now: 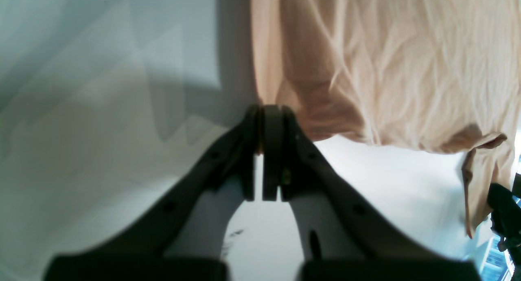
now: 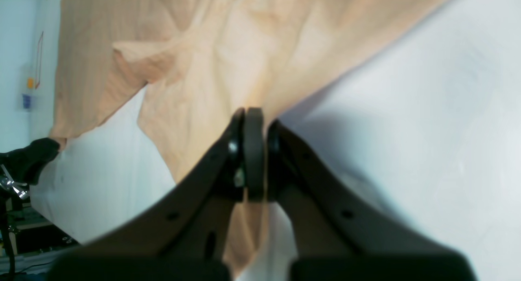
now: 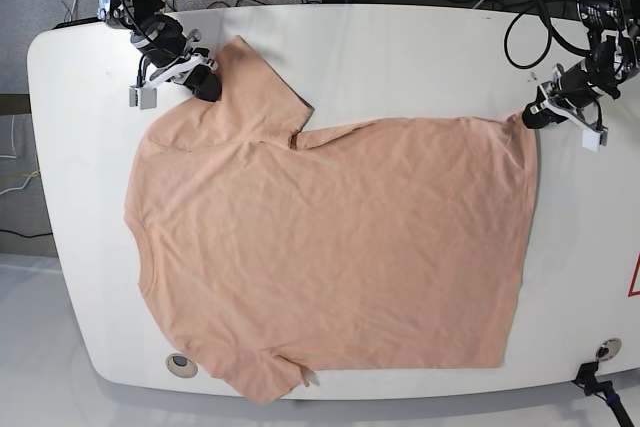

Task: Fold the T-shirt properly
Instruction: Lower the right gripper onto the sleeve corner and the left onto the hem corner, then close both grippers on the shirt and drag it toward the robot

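Note:
The salmon-peach T-shirt (image 3: 330, 247) lies spread flat on the white table (image 3: 400, 57), neck to the left and hem to the right. My right gripper (image 3: 208, 89) is at the far-left sleeve, by the shoulder. Its fingers are shut on the cloth (image 2: 203, 69), which runs between the tips of the right gripper (image 2: 254, 112). My left gripper (image 3: 527, 117) is at the far-right hem corner. In the left wrist view, the left gripper (image 1: 270, 110) is shut with the corner of the T-shirt (image 1: 386, 69) pinched at its tips.
Cables (image 3: 540, 17) and equipment crowd the table's far edge. Two round holes sit near the front edge, one at the left (image 3: 180, 363) and one at the right (image 3: 602, 349). The shirt's near sleeve hangs over the front rim (image 3: 270, 387).

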Robot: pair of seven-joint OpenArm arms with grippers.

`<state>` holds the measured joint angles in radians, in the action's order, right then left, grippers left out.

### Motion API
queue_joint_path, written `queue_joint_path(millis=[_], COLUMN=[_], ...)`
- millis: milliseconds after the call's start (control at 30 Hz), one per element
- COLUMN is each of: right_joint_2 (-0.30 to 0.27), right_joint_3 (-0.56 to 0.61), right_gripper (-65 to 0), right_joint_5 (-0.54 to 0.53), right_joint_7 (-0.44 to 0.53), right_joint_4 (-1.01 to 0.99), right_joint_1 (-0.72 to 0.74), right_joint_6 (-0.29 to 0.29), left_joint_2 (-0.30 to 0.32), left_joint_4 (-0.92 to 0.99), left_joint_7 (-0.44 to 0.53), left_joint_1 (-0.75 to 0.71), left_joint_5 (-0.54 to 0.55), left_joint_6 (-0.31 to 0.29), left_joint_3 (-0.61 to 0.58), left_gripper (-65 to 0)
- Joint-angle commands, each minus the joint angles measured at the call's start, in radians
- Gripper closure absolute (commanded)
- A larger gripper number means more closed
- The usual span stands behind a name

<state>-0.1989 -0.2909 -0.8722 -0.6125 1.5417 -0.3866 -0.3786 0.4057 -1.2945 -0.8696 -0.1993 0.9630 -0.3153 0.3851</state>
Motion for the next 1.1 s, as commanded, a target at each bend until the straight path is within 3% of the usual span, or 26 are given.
queue_joint_path(millis=[0, 333, 733, 1067], right_joint_2=[-0.008, -0.015, -0.024, -0.030], right_joint_3=[-0.004, -0.023, -0.143, -0.177], right_gripper=[0.0, 0.0, 0.0, 0.0], right_joint_5=[0.010, 0.002, -0.034, -0.043], right_joint_7=[-0.022, -0.002, 0.008, 0.022], right_joint_4=[0.011, 0.131, 0.266, 0.298], right_joint_1=[-0.009, -0.135, -0.286, -0.371], right_joint_6=[-0.001, -0.014, -0.019, -0.026], left_joint_2=[0.015, 0.015, 0.006, -0.002], left_joint_4=[-0.007, -0.037, -0.203, -0.231], left_joint_7=[-0.011, -0.002, -0.008, 0.005], left_joint_1=[-0.006, -0.088, -0.251, -0.341], left_joint_5=[-0.027, -0.007, -0.007, -0.003], left_joint_6=[0.005, -0.010, -0.024, -0.035], left_joint_3=[0.002, 0.032, 0.156, 0.235], left_gripper=[0.0, 0.0, 0.0, 0.0])
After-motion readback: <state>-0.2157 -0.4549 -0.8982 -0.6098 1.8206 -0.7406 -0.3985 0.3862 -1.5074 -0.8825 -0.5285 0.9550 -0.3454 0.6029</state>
